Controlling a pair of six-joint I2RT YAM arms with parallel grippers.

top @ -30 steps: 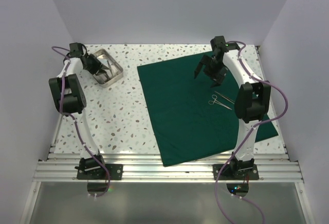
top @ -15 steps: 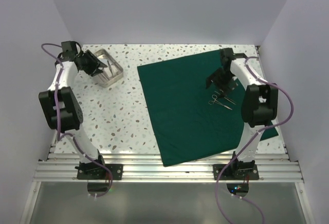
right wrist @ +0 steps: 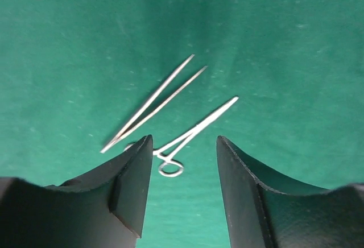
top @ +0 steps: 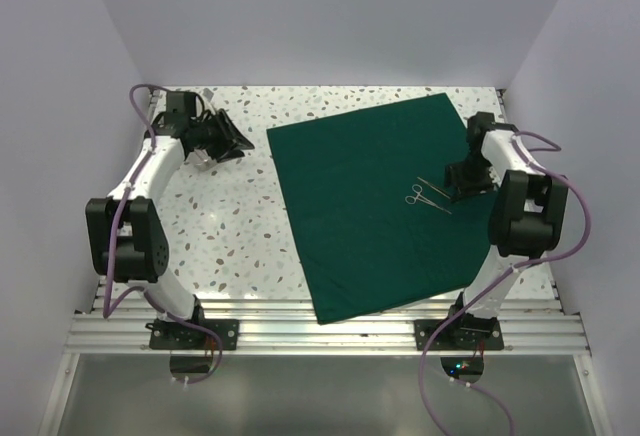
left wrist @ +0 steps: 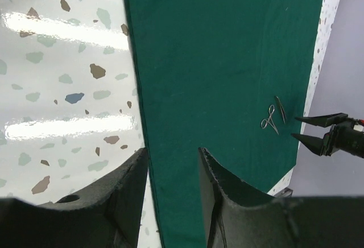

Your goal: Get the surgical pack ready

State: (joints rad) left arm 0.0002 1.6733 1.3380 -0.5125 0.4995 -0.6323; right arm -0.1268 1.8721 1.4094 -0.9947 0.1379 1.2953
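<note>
Your left gripper point(left wrist: 172, 156) hung at ten o'clock, jaws parted, empty. The surgical pack point(top: 360, 211) lay flat from centre to three o'clock, bearing tweezers point(right wrist: 152, 101) and forceps point(right wrist: 196, 128); wrapping, I judged, was not yet done. Your right gripper point(right wrist: 185, 145) hung beside the forceps, jaws parted, gripping nothing. The right wrist view separated the two instruments.

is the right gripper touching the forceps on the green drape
Apart. The left wrist view shows a strip of drape between the open right gripper and the forceps.
</note>
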